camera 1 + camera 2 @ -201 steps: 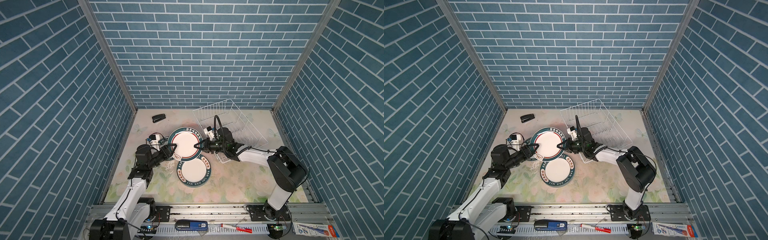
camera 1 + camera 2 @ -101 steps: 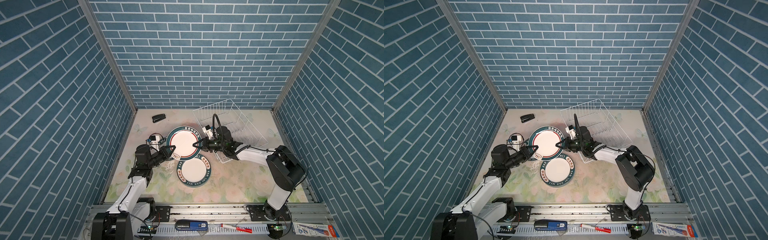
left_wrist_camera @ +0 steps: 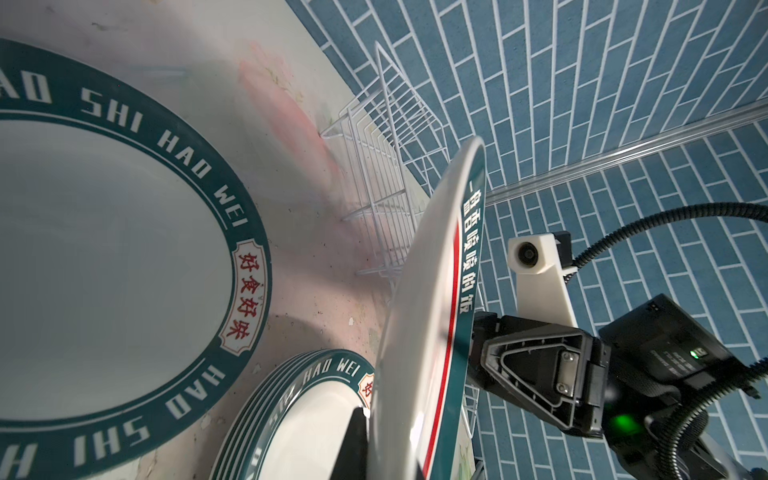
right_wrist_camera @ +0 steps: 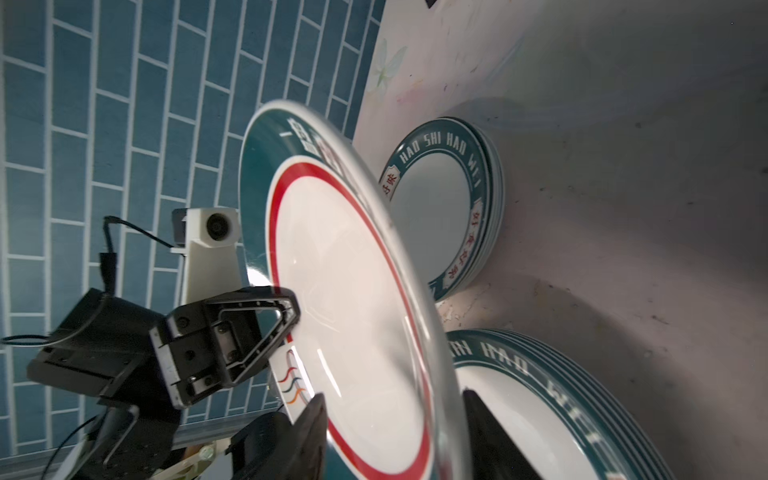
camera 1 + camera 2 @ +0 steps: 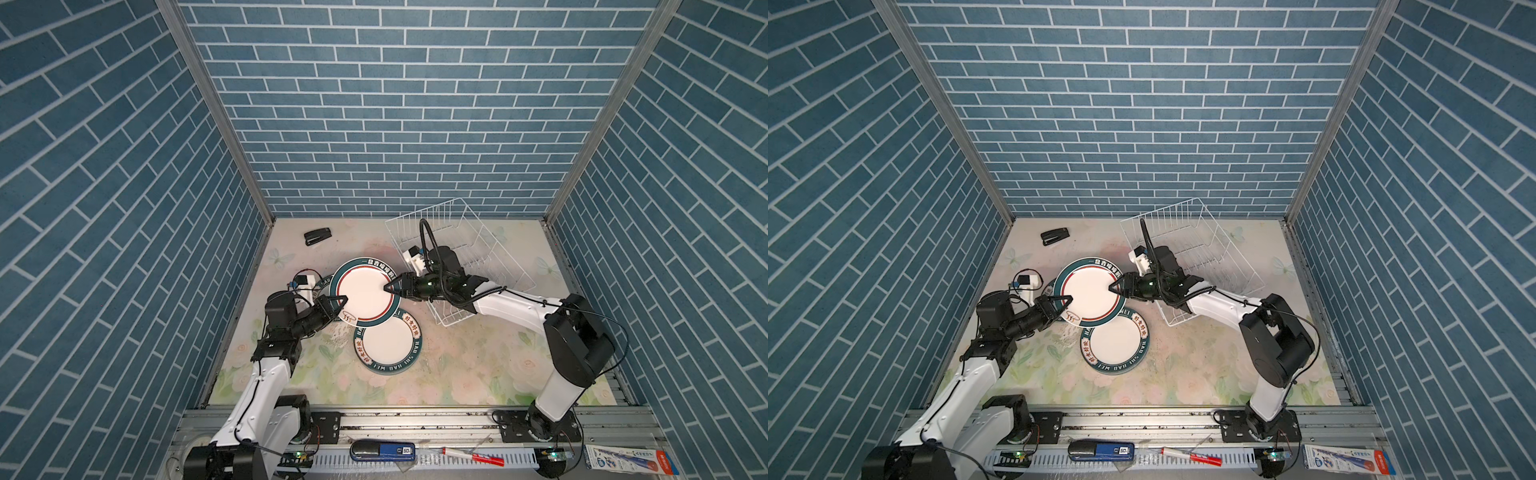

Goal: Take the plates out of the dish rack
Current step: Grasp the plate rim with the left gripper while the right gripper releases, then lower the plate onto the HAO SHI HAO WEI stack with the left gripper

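- Plate [image 5: 365,296] with a green rim and a red ring hangs tilted above the desk [image 5: 478,365], left of its middle, in both top views. It is outside the dish rack [image 5: 494,257].
- In both top views the left gripper [image 5: 343,299] is clamped on the plate's near-left rim. The right gripper [image 5: 388,288] reaches in from the rack side, jaws parted around the opposite rim.
- In a top view the dish rack [image 5: 1208,249] stands by the desk's back edge, right of centre. A stack of plates [image 5: 1115,343] lies flat near the desk's middle (the plate [image 5: 1090,293] overlaps its rim in this view). A second stack [image 5: 1051,286] peeks out toward the left edge. A black stapler [image 5: 1054,236] lies near the back left corner.
- In the left wrist view the plate [image 3: 432,311] shows almost edge-on. One of the left gripper's fingers [image 3: 353,440] presses against its underside. The stack of plates [image 3: 104,257] and the second stack [image 3: 307,407] lie flat, and the dish rack [image 3: 382,166] stands beyond them.
- In the right wrist view the right gripper's fingers [image 4: 307,432] stand apart on either side of the plate [image 4: 353,291]. The left gripper [image 4: 291,309] pinches the far rim. Both stacks [image 4: 444,199] rest on the desk behind the plate.
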Available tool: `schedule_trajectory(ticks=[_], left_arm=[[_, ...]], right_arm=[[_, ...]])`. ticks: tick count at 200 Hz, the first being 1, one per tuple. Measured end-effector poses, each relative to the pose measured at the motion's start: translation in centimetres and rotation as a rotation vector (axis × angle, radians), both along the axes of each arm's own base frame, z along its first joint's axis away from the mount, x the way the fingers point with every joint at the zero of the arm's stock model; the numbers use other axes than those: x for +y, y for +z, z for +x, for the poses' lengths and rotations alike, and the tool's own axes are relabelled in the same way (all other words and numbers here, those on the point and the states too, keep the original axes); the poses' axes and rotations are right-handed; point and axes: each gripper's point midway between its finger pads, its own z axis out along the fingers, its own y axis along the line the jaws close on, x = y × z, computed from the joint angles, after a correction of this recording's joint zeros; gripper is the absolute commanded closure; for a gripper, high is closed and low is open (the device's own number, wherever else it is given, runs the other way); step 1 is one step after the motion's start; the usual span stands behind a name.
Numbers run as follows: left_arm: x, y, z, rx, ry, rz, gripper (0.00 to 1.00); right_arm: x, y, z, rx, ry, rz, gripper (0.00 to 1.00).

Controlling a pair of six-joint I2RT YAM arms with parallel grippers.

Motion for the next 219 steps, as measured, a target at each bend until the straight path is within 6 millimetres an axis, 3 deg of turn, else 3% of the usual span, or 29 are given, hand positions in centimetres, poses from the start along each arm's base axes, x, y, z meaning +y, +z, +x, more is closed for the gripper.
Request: schedule_trajectory(ticks=[46,68,92,110,141,168,219], left_arm=[[0.5,3.8,-1.3,0.017,0.019,0.04,1.0],[1.0,5.4,-2.3,0.035,0.037,0.097,1.0],[2.0,7.0,-3.8,0.041,0.075,0.183,1.0],[2.9,7.2,-4.9,0.057,0.106,0.247,1.0],[4.0,5.4,-7.1,0.125,0.15,0.32,1.0],[4.2,3.5,-8.7,0.172,0.156,0.333,1.0],[4.7,0.5,-10.6,0.267,0.172,0.356,1.0]], right_arm=[[-5.2,5.6,0.1,-0.228,-0.099,-0.187,0.34],[-9.4,8.4,-0.3,-0.345,-0.192,-0.285,0.01],[-14.0,10.6,-0.9,-0.429,-0.305,-0.379,0.01],[-17.1,11.8,-1.6,-0.474,-0.38,-0.431,0.01],[-21.3,11.4,-3.1,-0.497,-0.46,-0.517,0.01],[-23.4,10.1,-4.3,-0.494,-0.482,-0.562,0.01],[-24.3,7.1,-5.0,-0.473,-0.469,-0.614,0.01]])
